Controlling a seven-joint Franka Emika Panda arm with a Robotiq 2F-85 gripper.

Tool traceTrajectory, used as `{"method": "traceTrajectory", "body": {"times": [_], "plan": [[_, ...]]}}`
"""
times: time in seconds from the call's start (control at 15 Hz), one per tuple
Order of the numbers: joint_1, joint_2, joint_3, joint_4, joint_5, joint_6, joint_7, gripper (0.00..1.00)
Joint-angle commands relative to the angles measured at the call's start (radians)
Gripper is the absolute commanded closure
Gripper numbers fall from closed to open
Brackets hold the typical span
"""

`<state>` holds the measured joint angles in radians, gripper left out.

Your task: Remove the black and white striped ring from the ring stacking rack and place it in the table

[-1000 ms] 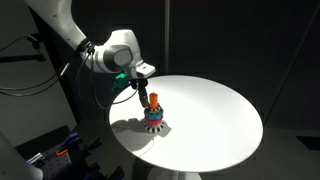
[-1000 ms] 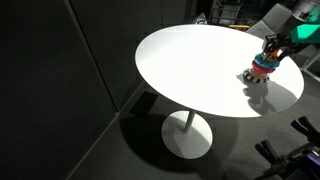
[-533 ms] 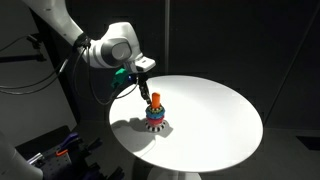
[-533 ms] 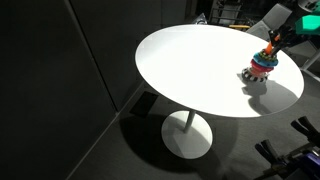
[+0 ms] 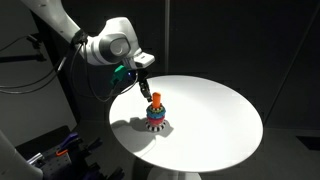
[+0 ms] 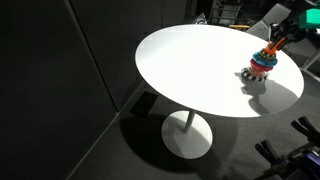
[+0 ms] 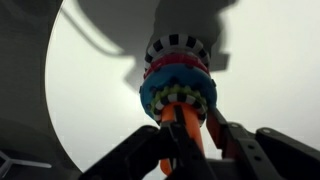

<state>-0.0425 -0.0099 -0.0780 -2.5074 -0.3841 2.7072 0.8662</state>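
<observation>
The ring stacking rack (image 5: 155, 116) stands on the white table (image 5: 215, 120) near its edge, and it also shows in the other exterior view (image 6: 260, 68). In the wrist view its orange peg (image 7: 185, 128) points up between my fingers. A black and white striped ring (image 7: 178, 45) lies at the bottom of the stack, under the red and blue rings. A second striped band (image 7: 178, 97) sits just below the peg. My gripper (image 7: 192, 140) straddles the peg top with a gap on one side and holds nothing. It also shows in both exterior views (image 5: 147, 90) (image 6: 281, 40).
The round table top (image 6: 190, 65) stands on one central foot (image 6: 188, 135) in a dark room. Equipment and cables (image 5: 50, 150) sit on the floor beside the arm's base. The rack is close to the table rim on the arm's side.
My gripper has risen from just above the rings to the top of the orange peg. The rack and its rings have shifted slightly.
</observation>
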Motion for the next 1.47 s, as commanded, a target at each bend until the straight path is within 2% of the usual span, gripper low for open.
{"method": "traceTrajectory", "body": {"times": [0.0,0.33,1.4], "plan": [[-0.011,-0.015,0.009,-0.007,-0.054,-0.009,0.047,0.37],[-0.01,0.007,0.007,-0.011,-0.117,-0.002,0.087,0.0],[-0.004,0.083,-0.039,0.008,-0.37,0.011,0.314,0.0]]}}
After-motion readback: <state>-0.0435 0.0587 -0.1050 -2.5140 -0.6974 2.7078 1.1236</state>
